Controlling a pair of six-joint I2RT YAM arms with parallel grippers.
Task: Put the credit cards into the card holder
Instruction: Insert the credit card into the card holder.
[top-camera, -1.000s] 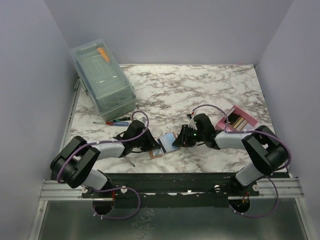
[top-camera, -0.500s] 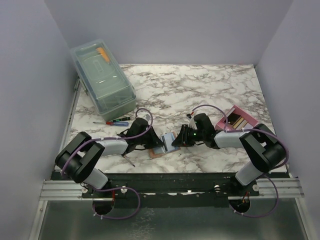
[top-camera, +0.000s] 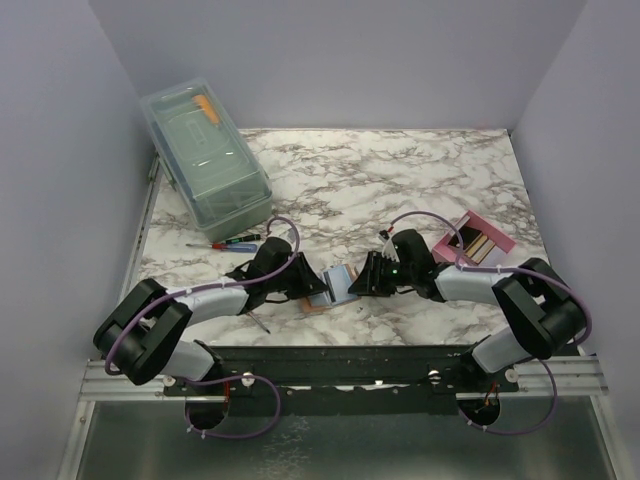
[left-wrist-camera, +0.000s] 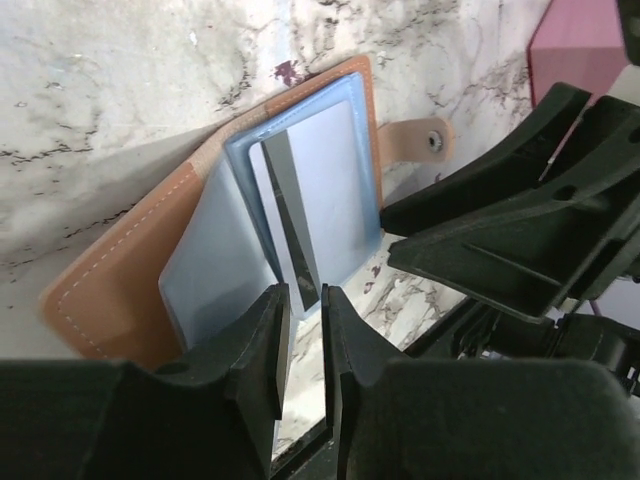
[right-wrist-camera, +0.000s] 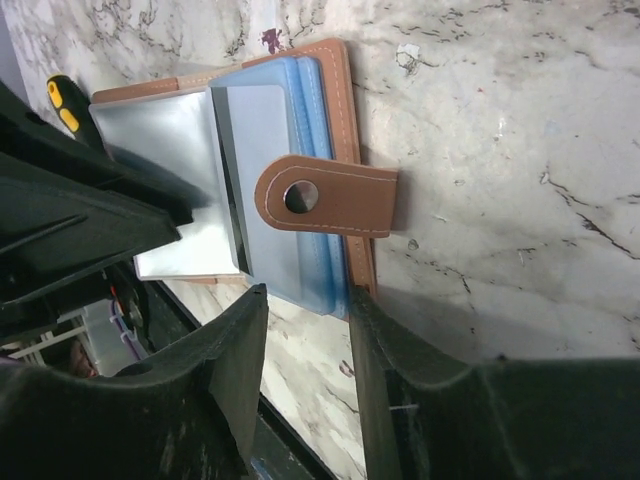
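No readable text, labels, numbers — none anywhere

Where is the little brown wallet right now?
In the top view the card holder lies open near the table's front edge, centre, between the left claw and the right claw.

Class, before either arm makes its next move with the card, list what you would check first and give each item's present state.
1. The card holder lies open: ok.
2. The credit card sits among the blue sleeves: ok, though it is only partly in.
3. The left gripper holds the card firmly: cannot tell. Its jaws are nearly closed, with the card's near end at the gap.
4. The right gripper steadies the holder: cannot tell. Its jaws are open over the holder's edge, and contact is not visible.
5. The grippers are clear of each other: ok. They are close, with the holder between them.
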